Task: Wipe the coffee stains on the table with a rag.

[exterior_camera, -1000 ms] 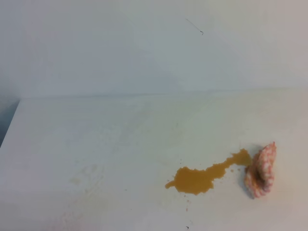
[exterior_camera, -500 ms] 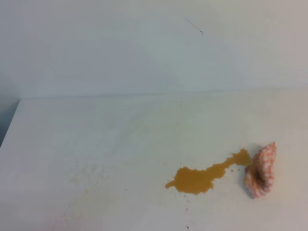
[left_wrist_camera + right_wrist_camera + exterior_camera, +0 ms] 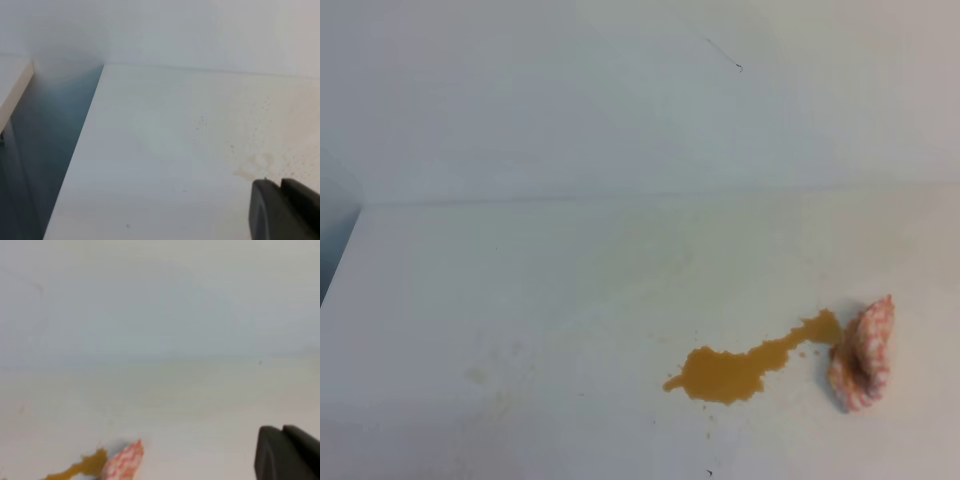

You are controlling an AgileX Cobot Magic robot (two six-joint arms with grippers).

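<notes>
Orange-brown coffee stains (image 3: 730,371) lie in the lower right of the high view: a broad blob with a thin wavy tail running up and to the right, and tiny droplets scattered around it. The pink-and-white checked rag (image 3: 861,355) sits bunched at the right end of that tail, just beside it or touching it; which, the view does not settle. Both rest on the white table (image 3: 520,300), whose far edge meets a pale wall. Neither arm appears in this view.

The right wrist view catches only the upper end of the spill (image 3: 80,466) and a corner of the rag (image 3: 124,460) at its bottom edge, left of centre. The right gripper (image 3: 286,452) shows as a dark block in the lower right corner, well apart from the rag, its fingers pressed together and holding nothing.

The left wrist view shows neither spill nor rag. It looks over the table's left part (image 3: 150,165), with faint yellowish specks toward the right and a dark gap along the table's left edge. The left gripper (image 3: 282,210) shows as dark fingers in the lower right corner, close side by side; whether they are fully closed cannot be told.
</notes>
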